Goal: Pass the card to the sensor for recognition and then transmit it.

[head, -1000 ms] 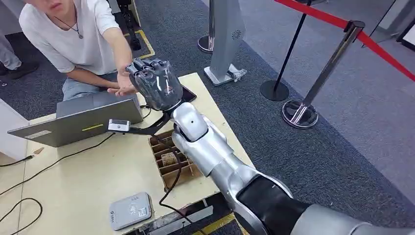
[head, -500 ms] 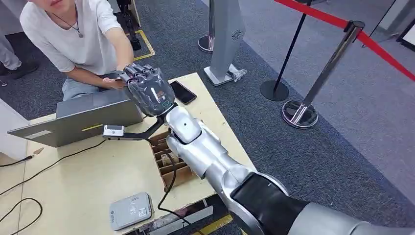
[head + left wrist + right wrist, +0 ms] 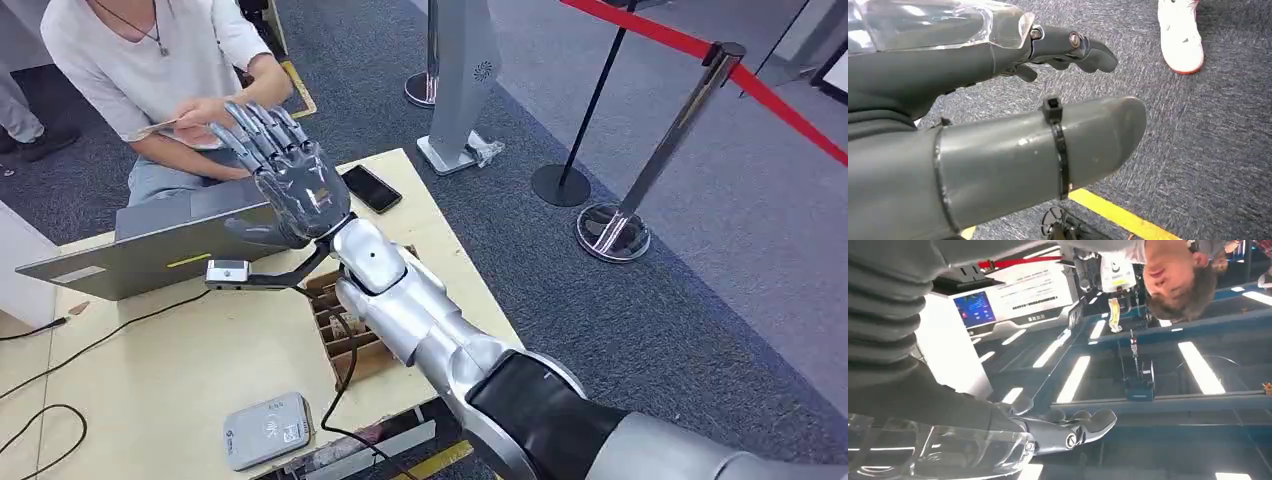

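- The right robot hand [image 3: 290,180] is raised above the bench [image 3: 180,370] with its palm down and fingers [image 3: 255,130] spread apart, released and holding nothing.
- The card [image 3: 160,126] is out of the robot hand: a person's hand [image 3: 205,112] holds it just beyond the robot's fingertips, apart from them, near the person's chest.
- The person [image 3: 150,70], in a white shirt, sits at the far side of the bench, past the right robot hand.
- Below the right robot hand, an open grey laptop [image 3: 150,250] rests on the bench, with a dark phone [image 3: 372,188] just to the hand's right near the bench edge.
- Under the right forearm sits a cardboard divider tray [image 3: 350,335] with several compartments; a small camera on a black bracket [image 3: 228,272] juts out from the wrist.
- The grey card sensor [image 3: 267,430] lies on the bench near its front edge, well apart from the right robot hand and closer to the robot.
- The left robot hand [image 3: 998,115] hangs over dark carpet with its fingers [image 3: 1088,50] loosely extended and nothing in them; a yellow floor line [image 3: 1118,217] and a white shoe [image 3: 1180,35] lie beyond it.
- The right wrist view looks up past the open fingers [image 3: 1083,427] at ceiling lights.
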